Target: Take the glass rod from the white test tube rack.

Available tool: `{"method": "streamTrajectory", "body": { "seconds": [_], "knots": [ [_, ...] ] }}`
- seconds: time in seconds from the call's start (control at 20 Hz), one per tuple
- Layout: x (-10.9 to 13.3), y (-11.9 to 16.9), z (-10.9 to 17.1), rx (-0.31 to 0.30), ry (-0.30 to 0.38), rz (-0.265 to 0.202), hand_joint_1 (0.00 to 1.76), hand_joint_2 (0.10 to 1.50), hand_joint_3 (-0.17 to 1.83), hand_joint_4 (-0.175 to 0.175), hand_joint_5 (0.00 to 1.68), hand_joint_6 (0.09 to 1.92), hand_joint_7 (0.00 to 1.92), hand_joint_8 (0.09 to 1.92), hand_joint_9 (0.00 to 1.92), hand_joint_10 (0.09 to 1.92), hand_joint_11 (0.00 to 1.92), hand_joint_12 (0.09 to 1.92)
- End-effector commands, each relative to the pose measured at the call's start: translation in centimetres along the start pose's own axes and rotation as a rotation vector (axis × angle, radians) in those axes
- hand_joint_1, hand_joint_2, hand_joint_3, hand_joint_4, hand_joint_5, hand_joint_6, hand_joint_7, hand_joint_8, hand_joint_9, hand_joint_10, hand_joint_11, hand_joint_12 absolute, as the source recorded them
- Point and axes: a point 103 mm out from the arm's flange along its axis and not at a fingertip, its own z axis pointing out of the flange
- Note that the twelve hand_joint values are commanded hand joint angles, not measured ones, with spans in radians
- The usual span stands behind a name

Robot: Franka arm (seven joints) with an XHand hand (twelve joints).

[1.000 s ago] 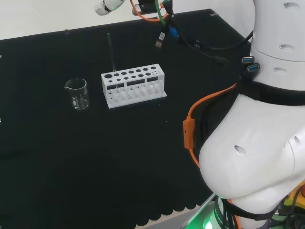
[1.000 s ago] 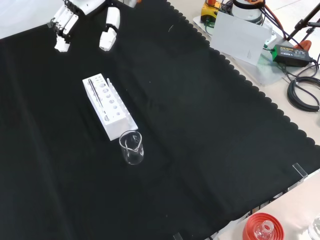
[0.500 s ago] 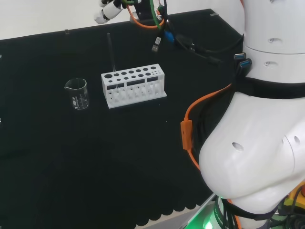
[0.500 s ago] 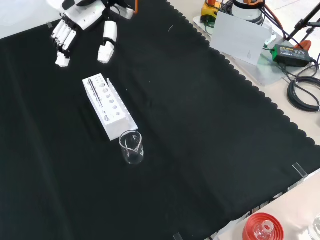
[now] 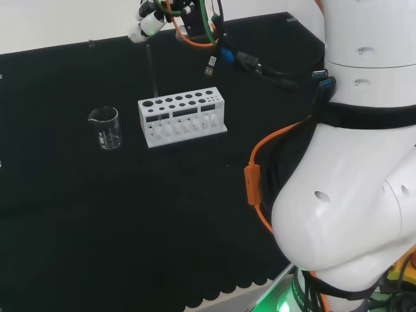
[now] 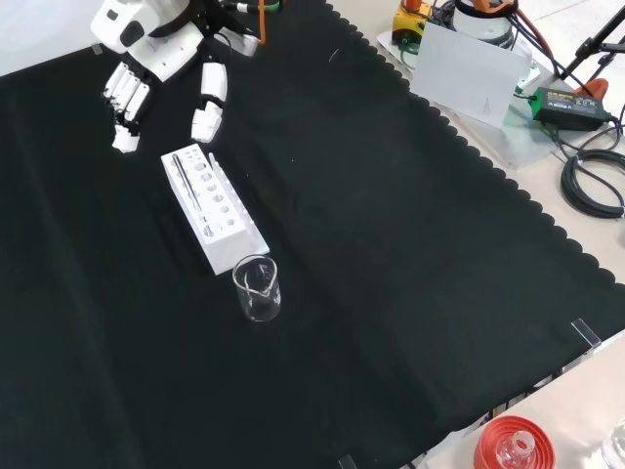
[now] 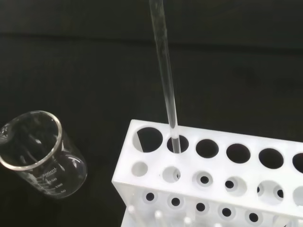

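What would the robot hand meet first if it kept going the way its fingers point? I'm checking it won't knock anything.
Probably the glass rod standing in the white test tube rack. The robot hand, fingers straight, points down toward the rack's rod end. Depth is unclear, so it could reach the rack's top first.

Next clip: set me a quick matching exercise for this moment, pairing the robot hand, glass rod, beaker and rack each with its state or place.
Things:
1. robot hand
2. glass rod
3. beaker
4. white test tube rack

States:
A. empty, on the cloth just off one end of the rack
B. standing in a hole near one end of the rack
C. open, above the cloth, holding nothing
D. on the cloth, with a single hole occupied

Pairs: 1-C, 2-B, 3-A, 4-D
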Motion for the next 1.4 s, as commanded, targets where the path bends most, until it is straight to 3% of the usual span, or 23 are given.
{"method": "streamTrajectory", "body": {
  "seconds": [0.05,0.8,1.4],
  "knots": [
    [0.3,0.5,1.1,0.024,0.000,-0.002,0.39,0.91,0.30,-0.021,0.38,0.09,0.29,0.77,0.34,0.93,0.27,1.47],
    [0.2,1.6,3.2,0.077,-0.009,-0.007,0.40,0.91,0.29,-0.023,0.40,0.09,0.30,0.78,0.38,0.94,0.36,1.45],
    [-0.1,1.9,4.1,0.083,-0.026,-0.013,0.46,0.92,0.29,-0.044,0.47,0.09,0.40,0.77,0.58,0.86,0.57,1.35]
  ]
}}
